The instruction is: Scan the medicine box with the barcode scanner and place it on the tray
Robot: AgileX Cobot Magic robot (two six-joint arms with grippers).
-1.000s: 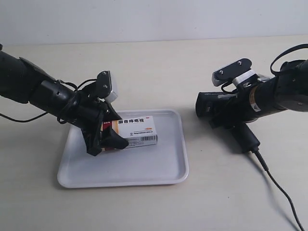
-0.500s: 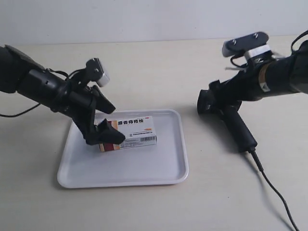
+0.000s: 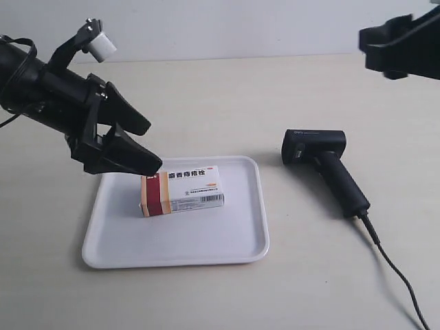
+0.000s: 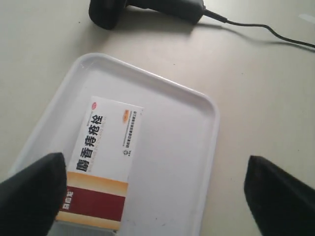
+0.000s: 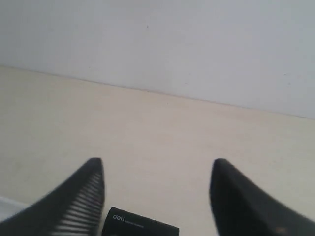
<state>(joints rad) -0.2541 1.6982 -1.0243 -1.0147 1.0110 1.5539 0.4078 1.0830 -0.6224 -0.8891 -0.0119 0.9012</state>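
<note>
The medicine box (image 3: 182, 191) lies flat on the white tray (image 3: 206, 237), its red and tan band towards my left gripper (image 3: 152, 146). That gripper hangs open above and beside the box's banded end, touching nothing. In the left wrist view the box (image 4: 106, 152) rests on the tray (image 4: 182, 147) near one finger, and the gripper (image 4: 153, 164) is wide open. The barcode scanner (image 3: 323, 161) lies on the table beside the tray, cable trailing. My right gripper (image 5: 157, 164) is open, high above the scanner head (image 5: 140, 225), and holds nothing.
The scanner's black cable (image 3: 399, 282) runs over the table towards the exterior view's lower right corner. My right arm (image 3: 399, 45) sits at the top right edge of that view. A pale wall (image 5: 157, 44) rises behind the table.
My left gripper let go of the box and lifted back off the tray. My right gripper released the scanner and rose up and away; the scanner now lies on the table.
</note>
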